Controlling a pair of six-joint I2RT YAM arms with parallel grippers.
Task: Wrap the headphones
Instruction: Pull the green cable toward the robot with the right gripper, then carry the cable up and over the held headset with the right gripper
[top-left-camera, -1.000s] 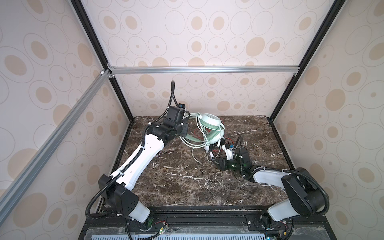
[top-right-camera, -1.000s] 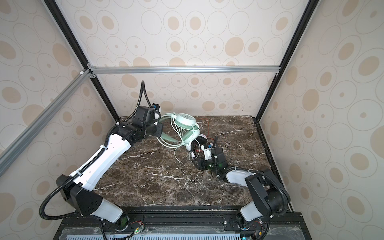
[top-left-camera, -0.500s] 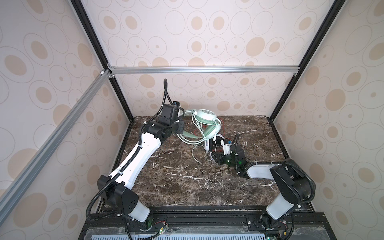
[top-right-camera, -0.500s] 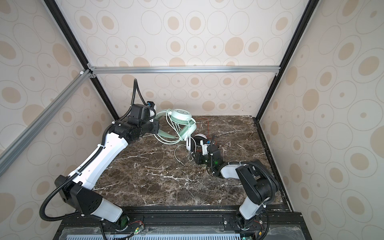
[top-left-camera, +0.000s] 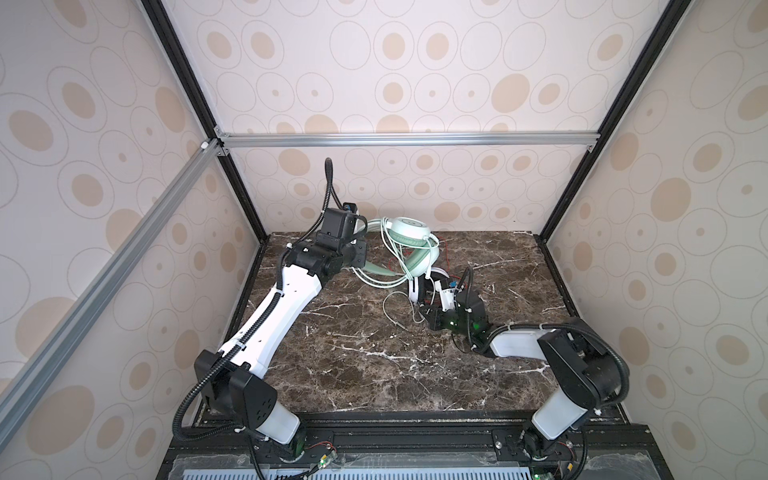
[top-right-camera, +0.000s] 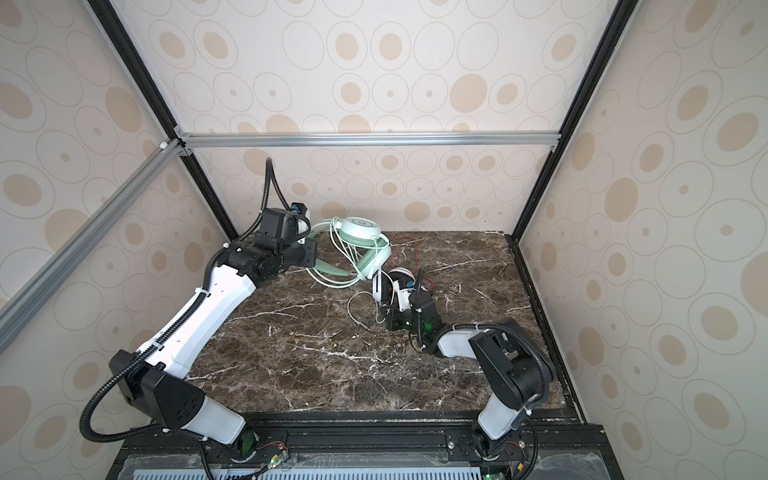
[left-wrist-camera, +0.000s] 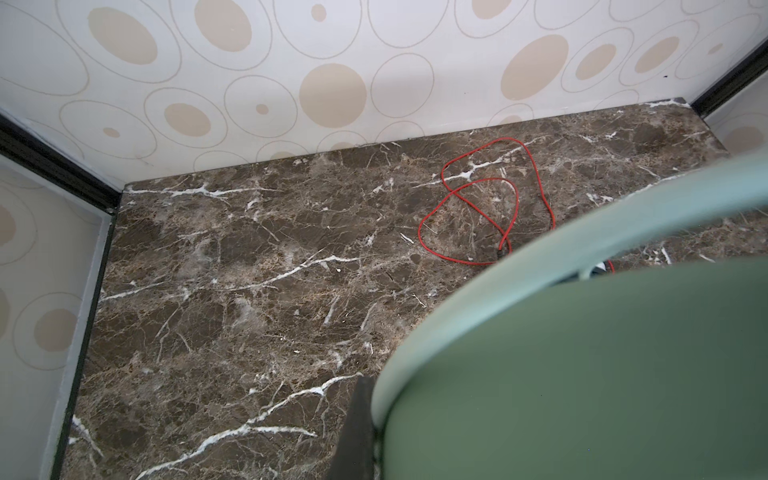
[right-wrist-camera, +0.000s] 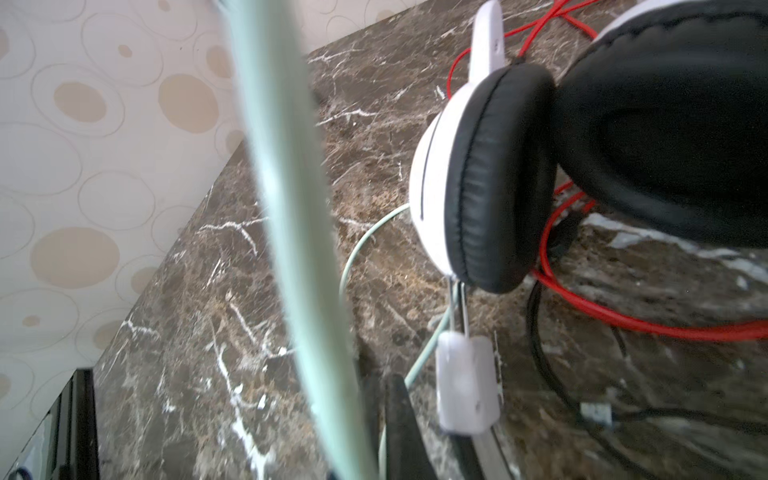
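Observation:
My left gripper (top-left-camera: 360, 258) is shut on the headband of the mint-green headphones (top-left-camera: 409, 230) and holds them above the back of the marble table (top-left-camera: 353, 374). Their pale green cable (top-left-camera: 399, 266) is looped round them and trails down to my right gripper (top-left-camera: 429, 316), which is shut on it low over the table. In the right wrist view that cable (right-wrist-camera: 291, 208) runs blurred past the camera into the jaws. The white-and-black headphones (right-wrist-camera: 478, 178) lie just beyond it, their red cable (left-wrist-camera: 515, 199) spread behind. In the left wrist view the green headband (left-wrist-camera: 582, 353) hides most of the jaws.
A loose end of pale green cable with its plug (top-left-camera: 395, 322) lies on the table left of my right gripper. A small white inline box (right-wrist-camera: 465, 382) and a black cable (right-wrist-camera: 540, 332) sit beside the white-and-black headset. Walls (top-left-camera: 415, 187) close in the back and sides.
My right gripper has shut on the pale green cable and shifted a little left. The green headphones in my left gripper have moved slightly left.

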